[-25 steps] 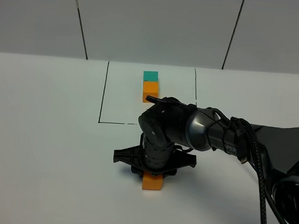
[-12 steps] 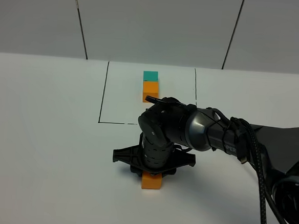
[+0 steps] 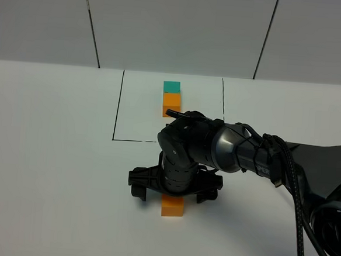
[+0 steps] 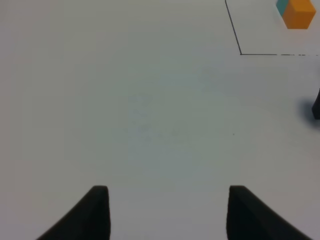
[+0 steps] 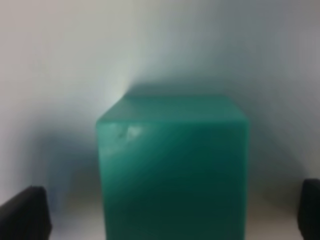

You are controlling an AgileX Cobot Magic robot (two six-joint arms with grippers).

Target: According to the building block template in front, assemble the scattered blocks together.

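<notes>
The building block template, a teal cube [image 3: 172, 86] joined to an orange cube [image 3: 171, 103], lies inside the black-lined square at the back, and it also shows in the left wrist view as a small pair [image 4: 298, 12]. One scattered orange block [image 3: 172, 206] rests on the table just in front of my right gripper [image 3: 173, 194]. The gripper hangs low over the spot behind the block and hides the teal block there. In the right wrist view the teal block [image 5: 172, 170] stands between the widely spread fingers [image 5: 25, 212] without touching them. My left gripper [image 4: 167, 200] hovers over bare table, fingers apart, holding nothing.
The black outline of the square [image 3: 117, 106] marks the template area on the white table [image 3: 51, 155]. My right arm [image 3: 256, 154] reaches in from the right edge with a cable along it. A grey panelled wall [image 3: 177, 29] stands behind.
The right gripper's jaws have spread wide and let go of the teal block. The orange block in front shows a little more. The arm itself has barely moved.
</notes>
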